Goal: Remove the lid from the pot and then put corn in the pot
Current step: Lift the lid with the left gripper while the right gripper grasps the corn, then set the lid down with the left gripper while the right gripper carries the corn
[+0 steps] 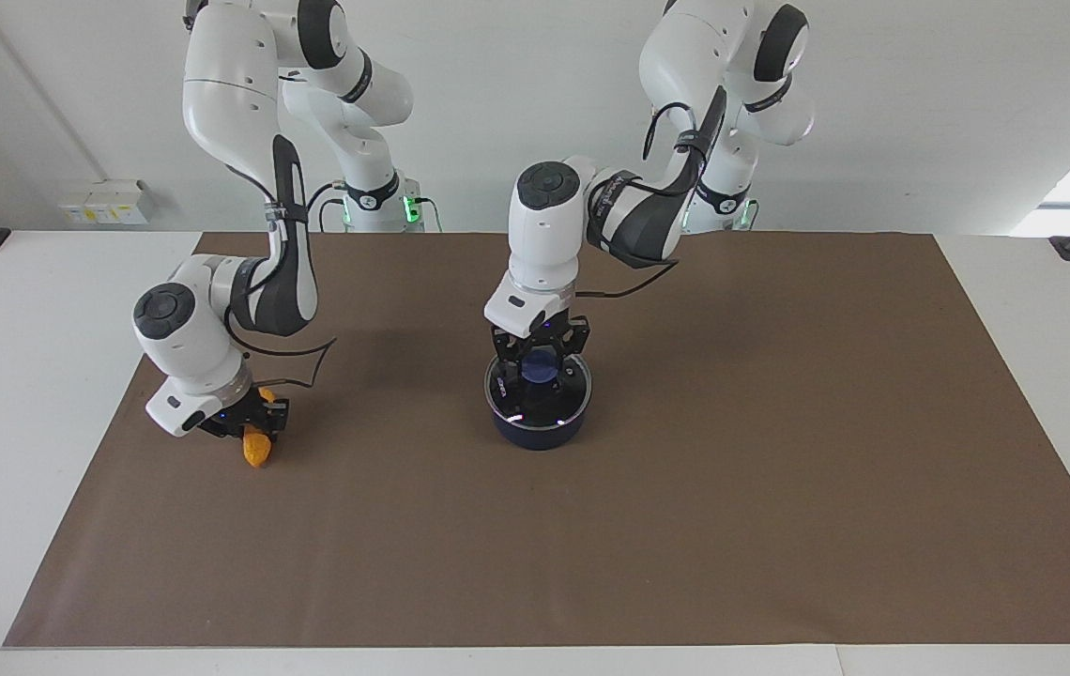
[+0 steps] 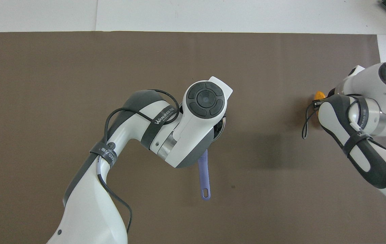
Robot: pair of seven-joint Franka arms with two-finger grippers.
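Note:
The dark blue pot stands mid-mat, its light blue handle pointing toward the robots. The glass lid sits at the pot's top; whether it has cleared the rim I cannot tell. My left gripper is closing on the lid's blue knob. In the overhead view the left hand hides the lid and most of the pot. My right gripper is shut on the orange-yellow corn, which lies on the mat at the right arm's end. A bit of the corn shows in the overhead view.
A brown mat covers the table, with white tabletop around its edges. A small white box sits by the wall at the right arm's end.

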